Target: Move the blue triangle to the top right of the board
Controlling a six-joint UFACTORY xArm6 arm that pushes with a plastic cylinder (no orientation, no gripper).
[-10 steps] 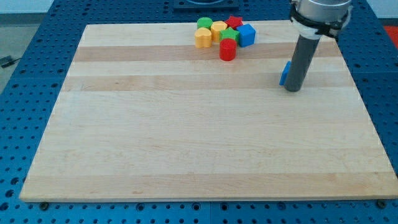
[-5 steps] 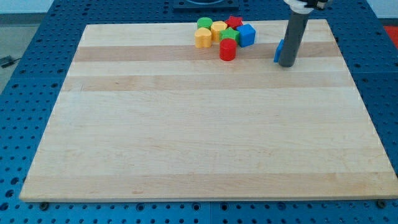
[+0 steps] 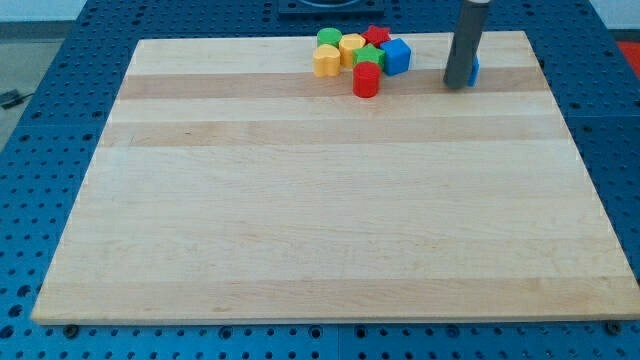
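Camera view takes in the whole wooden board [image 3: 330,200], lying on a blue pegboard table [image 3: 40,150]. Most of the board is bare; everything sits along its far edge. A cluster of blocks gathers at the far middle: a green cylinder [image 3: 328,38], two yellow blocks [image 3: 326,61] [image 3: 351,45], a green block [image 3: 368,55], a red block [image 3: 376,36] at the far side, a red cylinder [image 3: 366,80] at the near side, and a blue cube [image 3: 397,55] on the right.

Well apart to the right of that cluster stands the dark rod, with my tip [image 3: 457,85] resting on the board. It has no jaws to open or close and grips nothing; it only pushes. The blue triangle [image 3: 473,70] is almost hidden behind the rod, just a sliver showing at its right, touching or just beside it.

As I judge it, the task is largely done: the blue triangle sits in the far right part of the board, near the far edge. It is still short of the corner itself, so a small push rightward and farther may remain.
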